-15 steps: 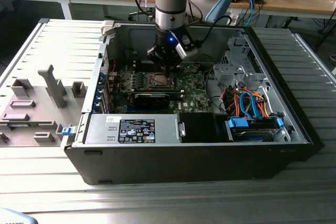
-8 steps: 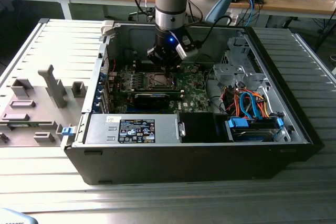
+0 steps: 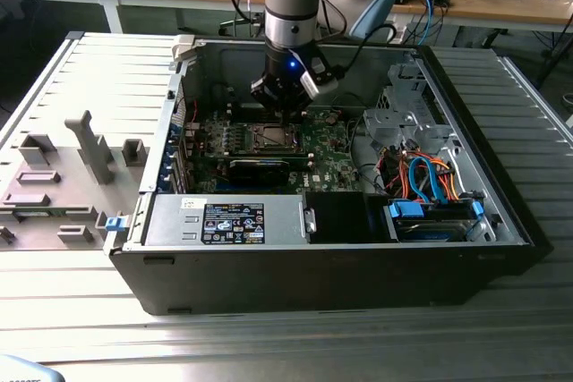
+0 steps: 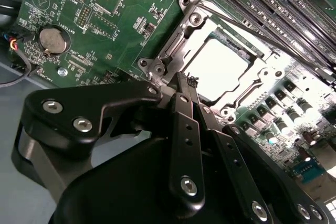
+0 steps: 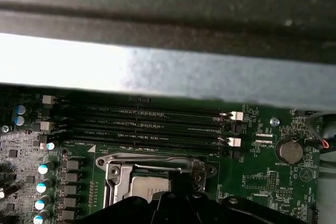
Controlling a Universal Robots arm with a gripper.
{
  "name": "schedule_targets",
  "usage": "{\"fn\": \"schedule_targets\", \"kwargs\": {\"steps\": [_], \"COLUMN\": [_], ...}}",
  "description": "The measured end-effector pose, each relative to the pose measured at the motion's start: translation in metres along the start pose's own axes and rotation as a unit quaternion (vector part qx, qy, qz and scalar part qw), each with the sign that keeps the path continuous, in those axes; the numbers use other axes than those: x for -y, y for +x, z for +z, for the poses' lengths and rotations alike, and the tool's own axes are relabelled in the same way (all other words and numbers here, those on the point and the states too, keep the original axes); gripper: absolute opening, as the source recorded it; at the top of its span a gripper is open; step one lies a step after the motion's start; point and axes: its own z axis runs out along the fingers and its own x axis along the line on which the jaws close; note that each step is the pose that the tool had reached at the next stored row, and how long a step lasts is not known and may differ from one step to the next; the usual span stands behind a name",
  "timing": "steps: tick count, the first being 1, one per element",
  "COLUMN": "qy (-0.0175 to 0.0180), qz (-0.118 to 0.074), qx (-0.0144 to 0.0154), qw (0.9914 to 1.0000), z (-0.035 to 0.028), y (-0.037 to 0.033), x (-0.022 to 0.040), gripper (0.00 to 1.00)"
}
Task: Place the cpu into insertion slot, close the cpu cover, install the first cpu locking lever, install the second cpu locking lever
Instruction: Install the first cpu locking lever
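Second wrist view: claw [image 4: 185, 80] beside covered cpu [image 4: 223, 69].

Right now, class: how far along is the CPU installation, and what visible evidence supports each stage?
Done: the cpu lies in the insertion slot, and the cpu cover frames it, apparently down. In hand: the gripper sits at the socket's edge, near a lever. Left: whether either lever is latched cannot be told.
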Motion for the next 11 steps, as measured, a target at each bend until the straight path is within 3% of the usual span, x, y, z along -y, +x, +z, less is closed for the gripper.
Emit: {"fn": "schedule_targets", "kwargs": {"steps": [11], "qy": [0.0], "qz": [0.0], "qx": [0.0], "qw": [1.0], "z": [-0.0056], "y": [-0.0001], "x": [0.0002], "gripper": [0.11]}}
